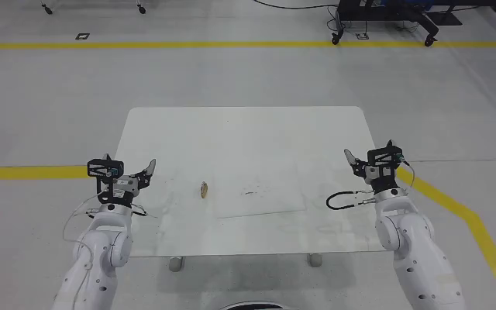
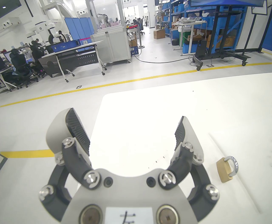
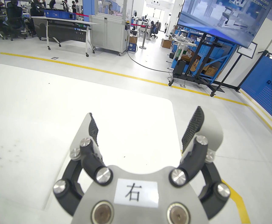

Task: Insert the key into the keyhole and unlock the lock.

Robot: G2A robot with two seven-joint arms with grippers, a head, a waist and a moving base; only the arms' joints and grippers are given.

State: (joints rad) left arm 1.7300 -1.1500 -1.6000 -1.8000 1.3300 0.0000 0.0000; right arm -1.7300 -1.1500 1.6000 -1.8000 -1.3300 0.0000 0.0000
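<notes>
Your left gripper (image 2: 127, 118) and right gripper (image 3: 145, 112) flank the silver-shackled brass padlock (image 1: 204, 189), both spread wide, empty; next, grasp the likely small key (image 1: 249, 193) near it.

Brass padlock (image 2: 224, 172) w/ silver shackle, lying on table (image 1: 310, 139) nr front-centre, small thin key (image 1: 249, 193) nearby, apart

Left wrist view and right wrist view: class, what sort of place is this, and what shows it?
Probably a robotics lab or industrial workshop: blue storage shelves, a yellow floor line, a work desk, and a big screen on a wheeled stand.
</notes>
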